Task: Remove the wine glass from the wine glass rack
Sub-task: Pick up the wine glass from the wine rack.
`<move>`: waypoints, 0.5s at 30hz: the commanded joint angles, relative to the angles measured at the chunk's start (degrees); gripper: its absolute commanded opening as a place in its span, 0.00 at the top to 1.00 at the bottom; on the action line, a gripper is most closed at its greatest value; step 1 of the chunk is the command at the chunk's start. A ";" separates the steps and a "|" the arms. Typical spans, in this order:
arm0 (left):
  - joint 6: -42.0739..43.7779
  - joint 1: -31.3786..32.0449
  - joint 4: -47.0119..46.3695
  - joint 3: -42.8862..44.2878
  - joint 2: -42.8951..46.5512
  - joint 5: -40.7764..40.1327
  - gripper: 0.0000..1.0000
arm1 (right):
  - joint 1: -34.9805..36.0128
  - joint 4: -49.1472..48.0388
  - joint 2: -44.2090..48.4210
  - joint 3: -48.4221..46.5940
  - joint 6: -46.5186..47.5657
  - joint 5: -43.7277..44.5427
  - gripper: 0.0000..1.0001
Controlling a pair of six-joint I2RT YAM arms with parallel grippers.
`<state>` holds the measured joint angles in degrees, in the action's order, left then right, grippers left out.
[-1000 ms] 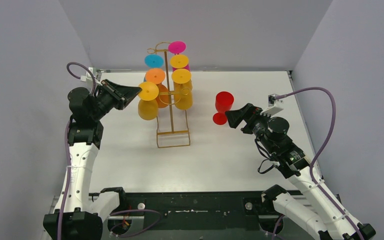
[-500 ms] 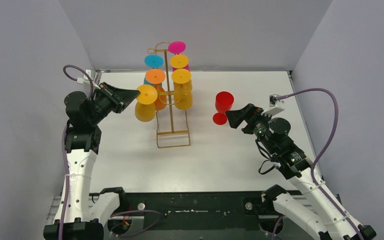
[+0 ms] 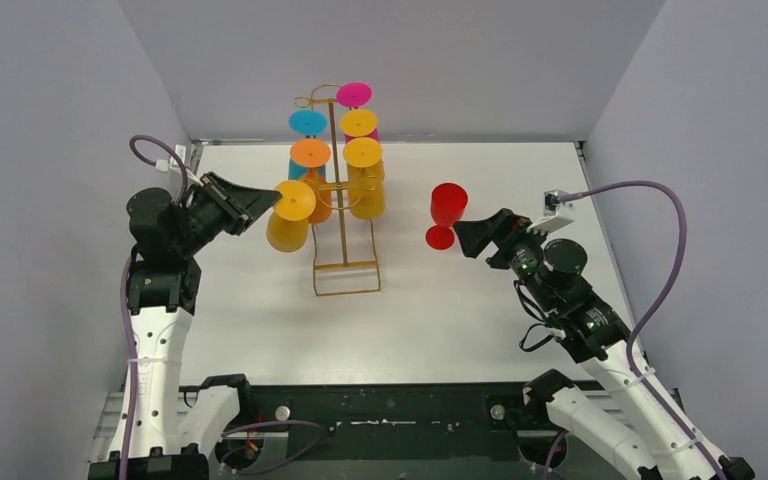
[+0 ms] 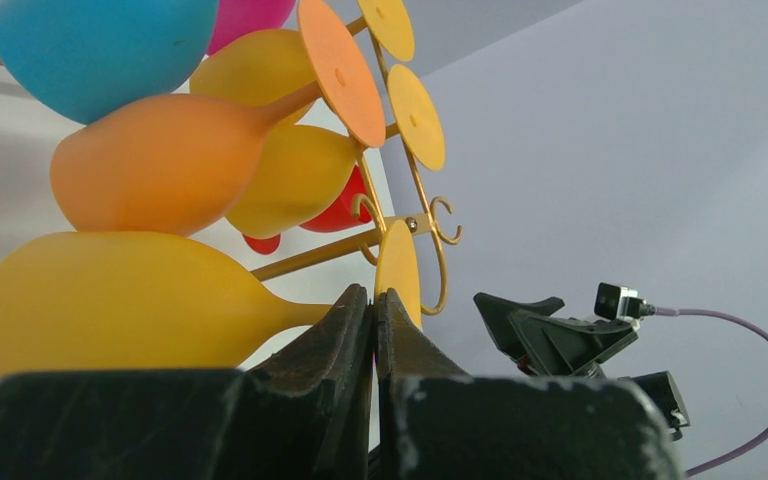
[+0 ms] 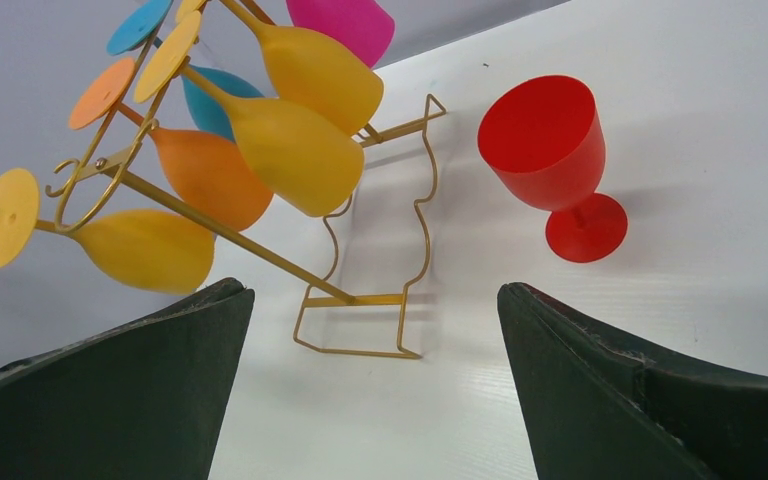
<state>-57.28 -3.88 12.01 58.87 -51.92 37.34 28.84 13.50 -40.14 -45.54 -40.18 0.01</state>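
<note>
The left gripper [image 3: 263,203] is clamped on the foot of the yellow wine glass [image 3: 287,230], at the left end of the wine glass rack [image 3: 341,235]. The right gripper [image 3: 460,238] has its jaws wide apart, near an upright red wine glass [image 3: 448,205] on the table [image 3: 440,320].

The left arm [image 3: 155,330] rises from 7 o'clock, its wrist bent so the left claw [image 3: 260,205] points toward 3 o'clock, jaws pinched on the foot of the yellow wine glass [image 3: 287,232]. The right arm [image 3: 600,350] leans toward 10 o'clock, with the right claw [image 3: 460,235] spread wide and holding nothing.
</note>
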 commanded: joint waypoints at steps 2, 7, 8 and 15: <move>5.83 -0.43 5.20 2.62 1.84 2.88 1.00 | -0.28 -2.78 -0.06 -1.31 -0.08 0.34 0.00; 9.11 -0.45 9.09 3.11 4.79 4.06 1.00 | -0.34 -7.67 -0.21 0.04 0.84 -6.56 0.00; 9.17 -0.46 8.95 2.79 5.54 4.58 1.00 | -0.30 -9.21 -0.35 0.50 0.76 -8.00 0.00; 12.58 2.39 3.96 -0.71 8.29 11.25 1.00 | -0.19 -19.79 -2.29 1.87 0.13 -22.38 0.02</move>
<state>-48.45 -2.48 20.45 58.83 -45.15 42.17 28.84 4.64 -40.95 -44.16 -39.92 -11.22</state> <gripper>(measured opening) 0.029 0.991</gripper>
